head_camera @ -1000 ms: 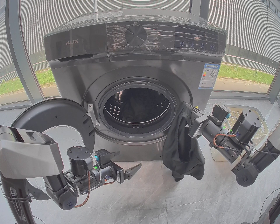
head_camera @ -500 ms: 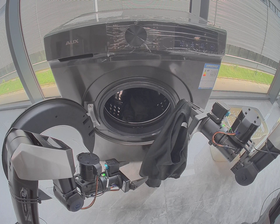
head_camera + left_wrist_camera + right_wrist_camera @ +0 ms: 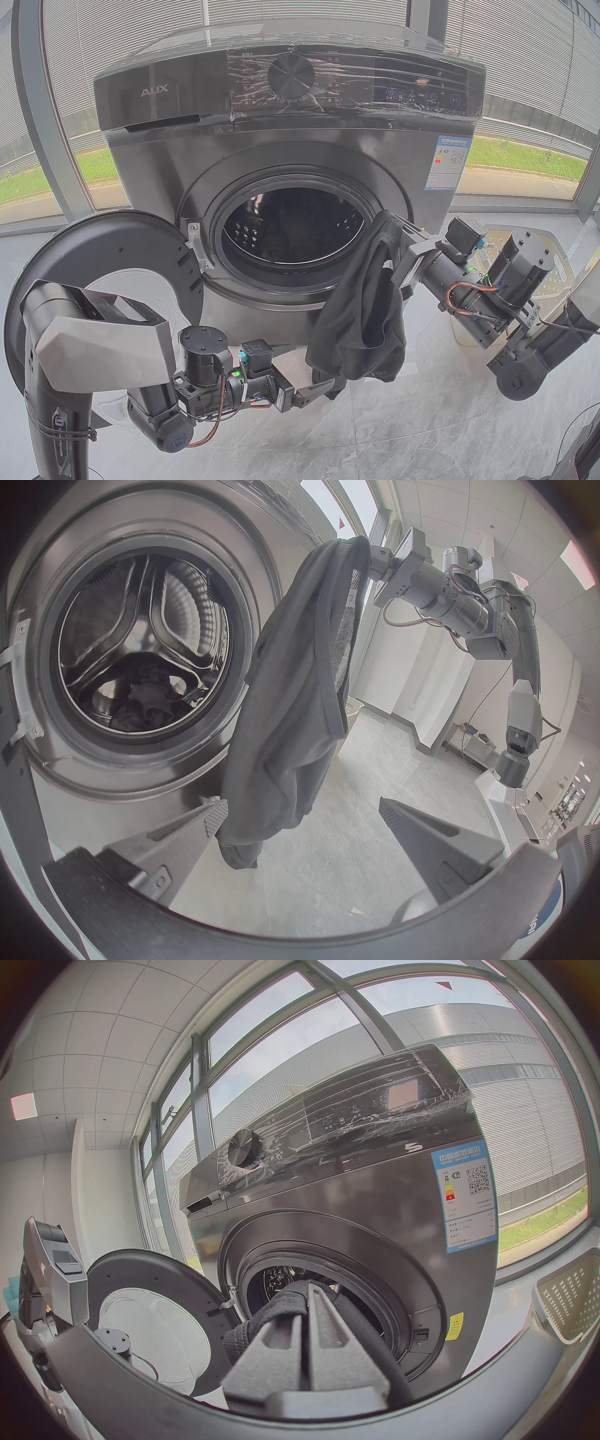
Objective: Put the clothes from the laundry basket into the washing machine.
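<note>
Right tool (image 3: 399, 230) clamps the black garment (image 3: 362, 300) beside the washing machine's (image 3: 187, 156) opening; left tool (image 3: 300, 806) gapes below (hem partly hides it).

Pale grey marble-patterned floor tiles (image 3: 400, 431) covered the ground. Tall glass windows were held by grey metal frame uprights (image 3: 37, 125). Outside lay a strip of green grass (image 3: 531, 159) beside a light paved path (image 3: 512, 182), with a grey ribbed building facade (image 3: 531, 62) beyond. Overhead was a ceiling of white square panels (image 3: 94, 1041) with a lit rectangular light panel (image 3: 24, 1105), and a plain white wall (image 3: 103, 1204) stood at the side.
</note>
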### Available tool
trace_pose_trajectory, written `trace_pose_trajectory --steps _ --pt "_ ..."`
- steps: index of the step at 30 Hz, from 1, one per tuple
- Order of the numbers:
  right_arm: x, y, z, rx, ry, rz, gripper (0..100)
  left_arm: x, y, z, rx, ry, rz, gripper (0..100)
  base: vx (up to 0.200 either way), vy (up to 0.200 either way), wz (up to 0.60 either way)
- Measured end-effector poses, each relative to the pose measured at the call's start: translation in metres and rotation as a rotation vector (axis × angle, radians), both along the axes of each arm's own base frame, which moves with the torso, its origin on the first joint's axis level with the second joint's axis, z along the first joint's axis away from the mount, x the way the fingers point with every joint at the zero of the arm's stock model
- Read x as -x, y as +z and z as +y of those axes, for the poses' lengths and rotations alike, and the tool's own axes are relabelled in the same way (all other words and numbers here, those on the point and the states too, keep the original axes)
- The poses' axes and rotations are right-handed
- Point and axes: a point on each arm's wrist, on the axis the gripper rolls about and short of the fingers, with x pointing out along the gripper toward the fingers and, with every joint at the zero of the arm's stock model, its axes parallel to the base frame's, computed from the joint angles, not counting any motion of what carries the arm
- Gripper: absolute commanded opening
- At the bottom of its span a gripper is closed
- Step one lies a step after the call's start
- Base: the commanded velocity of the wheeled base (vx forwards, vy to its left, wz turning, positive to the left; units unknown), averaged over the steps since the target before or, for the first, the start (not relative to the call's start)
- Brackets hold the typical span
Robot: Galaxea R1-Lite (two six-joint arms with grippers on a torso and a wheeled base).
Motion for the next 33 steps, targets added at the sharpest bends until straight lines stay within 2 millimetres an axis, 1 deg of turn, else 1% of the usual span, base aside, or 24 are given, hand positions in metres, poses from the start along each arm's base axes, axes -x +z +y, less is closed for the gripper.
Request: trace_pose_trajectory --steps 11,16,22,27,33 --pt "-0.013 0.009 0.017 -0.028 0.013 -0.031 0 -0.017 -0.003 -0.012 0.025 0.006 -0.039 100 0.0 0.0 0.0" --pt "-0.016 0.011 0.019 -0.032 0.012 -0.037 0 -0.026 -0.008 -0.018 0.036 0.012 -0.055 100 0.0 0.0 0.0" --pt "-0.019 0.011 0.021 -0.036 0.012 -0.043 0 -0.031 -0.014 -0.022 0.036 0.014 -0.055 100 0.0 0.0 0.0" --pt "-0.018 0.012 0.026 -0.04 0.021 -0.047 0 -0.036 -0.017 -0.025 0.047 0.018 -0.057 100 0.0 0.0 0.0" --pt "-0.017 0.011 0.029 -0.039 0.031 -0.045 0 -0.048 -0.019 -0.032 0.062 0.053 -0.089 100 0.0 0.0 0.0"
